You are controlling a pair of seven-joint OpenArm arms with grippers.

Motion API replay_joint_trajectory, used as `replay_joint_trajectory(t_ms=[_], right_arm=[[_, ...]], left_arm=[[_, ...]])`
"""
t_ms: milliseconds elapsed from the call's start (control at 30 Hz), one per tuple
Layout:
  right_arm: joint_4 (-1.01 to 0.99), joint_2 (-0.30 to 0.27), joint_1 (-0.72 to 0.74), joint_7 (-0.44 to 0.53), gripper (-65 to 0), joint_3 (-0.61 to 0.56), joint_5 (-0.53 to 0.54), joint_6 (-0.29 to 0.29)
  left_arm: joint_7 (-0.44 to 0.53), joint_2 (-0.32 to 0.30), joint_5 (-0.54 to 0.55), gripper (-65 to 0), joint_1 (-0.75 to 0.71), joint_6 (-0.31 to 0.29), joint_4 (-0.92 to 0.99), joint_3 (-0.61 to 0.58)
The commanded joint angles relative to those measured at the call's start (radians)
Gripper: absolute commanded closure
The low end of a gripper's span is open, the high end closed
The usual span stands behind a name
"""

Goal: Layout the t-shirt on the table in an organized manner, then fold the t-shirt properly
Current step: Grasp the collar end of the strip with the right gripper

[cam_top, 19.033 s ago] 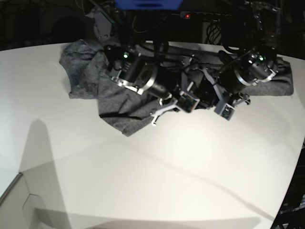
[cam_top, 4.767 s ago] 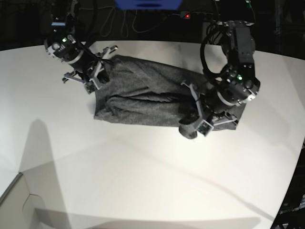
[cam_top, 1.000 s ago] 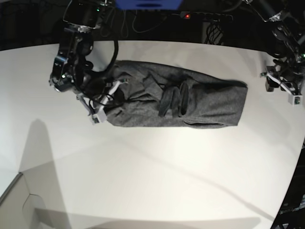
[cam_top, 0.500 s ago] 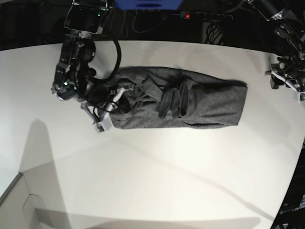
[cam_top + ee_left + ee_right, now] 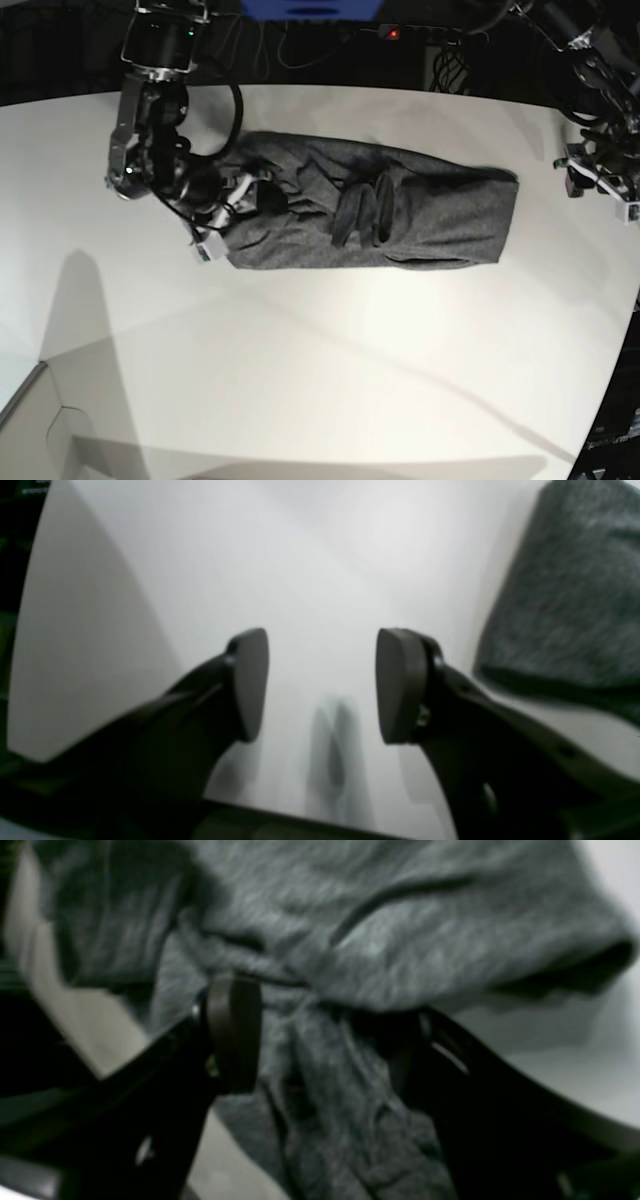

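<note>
T-shirt (image 5: pixel 380 215) hides one right finger; both arms' fingers (image 5: pixel 248 680) spread, gripping nothing

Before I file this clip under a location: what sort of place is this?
Probably a robotics lab or test bench, not a home. A large bare white table holds only a grey t-shirt, and dark equipment with cables and a red indicator light sits behind it.

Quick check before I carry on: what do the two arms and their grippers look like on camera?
Both arms are black with silver metal joint sections. The right gripper has dark, angular fingers with rounded flat pads and white blocks at the jaw ends; a black cable loops beside its arm. The left gripper has the same build, with dark oval pads.
</note>
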State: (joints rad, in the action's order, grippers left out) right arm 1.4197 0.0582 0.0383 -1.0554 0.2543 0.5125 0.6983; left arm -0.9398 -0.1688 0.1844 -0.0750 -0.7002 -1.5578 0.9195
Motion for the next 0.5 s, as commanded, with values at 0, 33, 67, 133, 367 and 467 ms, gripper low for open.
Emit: replay_joint_trajectory(t_ms=[0,33,67,133,367,467], right_arm=[[0.010,-0.016,0.013,0.005,-38.9,0.003,0.042,0.000],[-0.001,-0.024,0.015,0.005,-38.9,0.003,0.068,0.000],[-0.015,-0.031,0.019,0.005,-38.8,0.003,0.087,0.000],[-0.052,-0.042,0.033,0.007,-38.8,0.003,0.117,0.000],[-0.136,-0.044,0.074,0.007,-38.8,0.003,0.125,0.000],[-0.158,-0.044,0.094,0.007,-38.6,0.003,0.125,0.000]], left_arm=[[0.017,-0.018,0.016,-33.3,0.008,0.002,-0.017,0.002],[0.017,-0.018,0.016,-33.3,0.008,0.002,-0.017,0.002],[0.017,-0.018,0.016,-33.3,0.008,0.002,-0.017,0.002],[0.017,-0.018,0.016,-33.3,0.005,0.002,-0.017,0.002],[0.017,-0.018,0.016,-33.3,0.005,0.002,-0.017,0.002],[0.017,-0.018,0.016,-33.3,0.004,0.002,-0.017,0.002]])
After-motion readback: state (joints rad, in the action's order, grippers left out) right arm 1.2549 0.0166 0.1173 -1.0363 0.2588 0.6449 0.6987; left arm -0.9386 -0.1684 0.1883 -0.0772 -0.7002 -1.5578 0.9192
